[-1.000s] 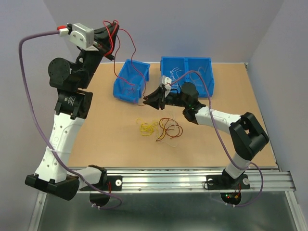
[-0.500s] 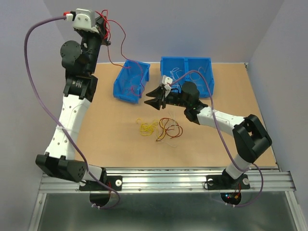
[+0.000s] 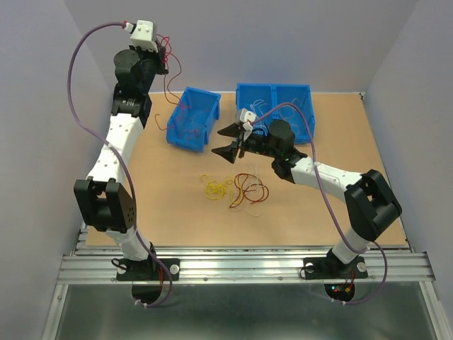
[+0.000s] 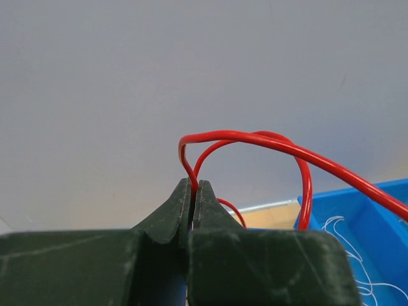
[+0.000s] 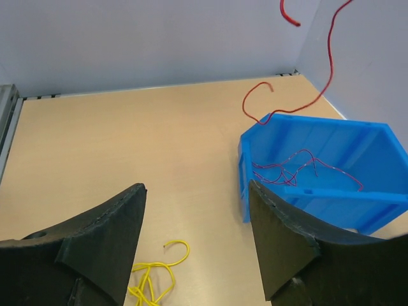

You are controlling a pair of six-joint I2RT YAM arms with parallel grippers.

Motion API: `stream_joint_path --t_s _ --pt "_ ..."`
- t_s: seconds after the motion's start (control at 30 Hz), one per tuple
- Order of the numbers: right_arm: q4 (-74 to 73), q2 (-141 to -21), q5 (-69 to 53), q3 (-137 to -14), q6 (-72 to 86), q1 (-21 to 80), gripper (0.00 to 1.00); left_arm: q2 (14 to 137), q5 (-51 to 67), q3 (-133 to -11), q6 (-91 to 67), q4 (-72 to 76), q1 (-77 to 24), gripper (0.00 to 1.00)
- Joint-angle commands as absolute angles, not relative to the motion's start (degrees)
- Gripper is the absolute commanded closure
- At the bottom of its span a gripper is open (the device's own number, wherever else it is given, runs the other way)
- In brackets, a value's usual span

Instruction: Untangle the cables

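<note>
The left end effector (image 4: 192, 185), raised high at the far left, is pinched tight on a red wire (image 4: 268, 137) whose tail hangs down toward the small blue bin (image 3: 190, 142). The right end effector (image 3: 225, 140) stands wide and empty beside that bin. The tail could hook the sorted wires (image 5: 284, 173) lying in the bin and drag them out. It could also slip free and drop onto the yellow-and-red clump (image 3: 233, 190) on the surface (image 3: 156, 205).
</note>
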State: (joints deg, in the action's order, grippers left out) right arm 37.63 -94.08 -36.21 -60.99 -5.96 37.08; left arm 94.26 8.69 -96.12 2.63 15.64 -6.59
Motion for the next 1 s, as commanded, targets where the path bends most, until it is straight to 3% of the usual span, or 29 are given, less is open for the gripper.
stream_joint_path --t_s 0.0,0.63,0.97 --pt "39.4 -91.6 -33.7 -59.9 -5.4 36.7 0.29 94.8 11.2 -96.9 2.0 21.4 -6.4 1.0" --pt "41.0 -88.3 -30.8 -56.9 -5.3 36.7 0.29 93.8 12.7 -96.4 1.4 24.2 -7.2 1.0" --pt "41.8 -86.2 -30.2 -54.8 -5.8 36.7 0.29 100.8 8.2 -95.7 2.0 25.0 -8.1 1.0"
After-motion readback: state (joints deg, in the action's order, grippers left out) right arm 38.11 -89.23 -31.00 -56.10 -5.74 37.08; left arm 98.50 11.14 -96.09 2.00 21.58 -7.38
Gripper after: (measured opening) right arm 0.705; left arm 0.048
